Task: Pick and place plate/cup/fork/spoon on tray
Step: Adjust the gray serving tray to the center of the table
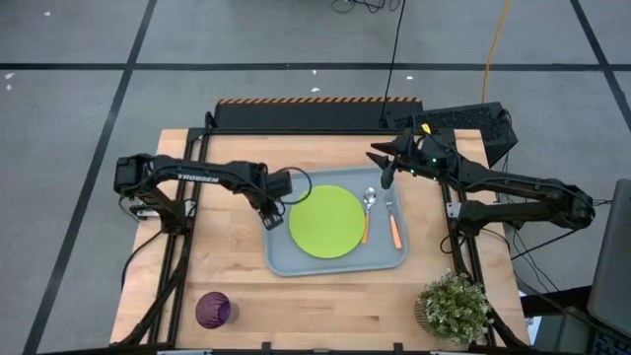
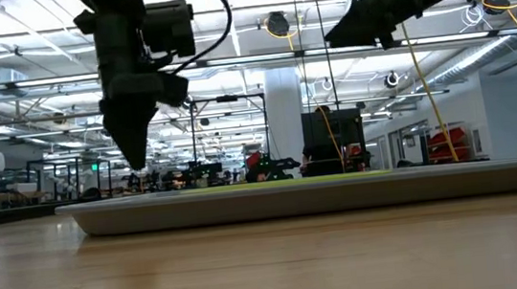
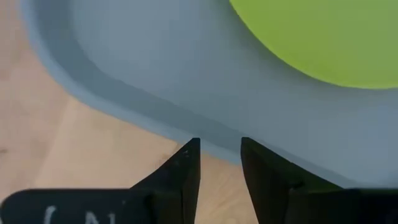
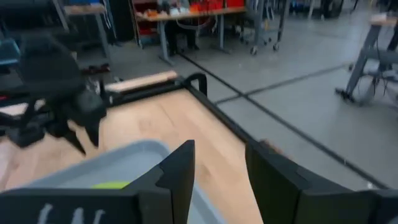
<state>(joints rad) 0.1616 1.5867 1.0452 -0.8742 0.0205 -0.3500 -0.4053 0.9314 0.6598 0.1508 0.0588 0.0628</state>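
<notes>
Grey floor (image 1: pixel 79 148) with black tape lines; wooden table (image 1: pixel 237 286); potted plant (image 1: pixel 454 308); ceiling lights.

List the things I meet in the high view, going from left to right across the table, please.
cup → left gripper → tray → plate → spoon → fork → potted plant. The right gripper overlaps the cutlery's span, so I leave it out.

In the high view the left arm reaches from frame left toward the centre, its left gripper (image 1: pixel 272 219) pointing down, fingers slightly parted and empty. The right arm stretches from the right edge to upper centre, right gripper (image 1: pixel 386 176) raised, fingers parted, empty.
</notes>
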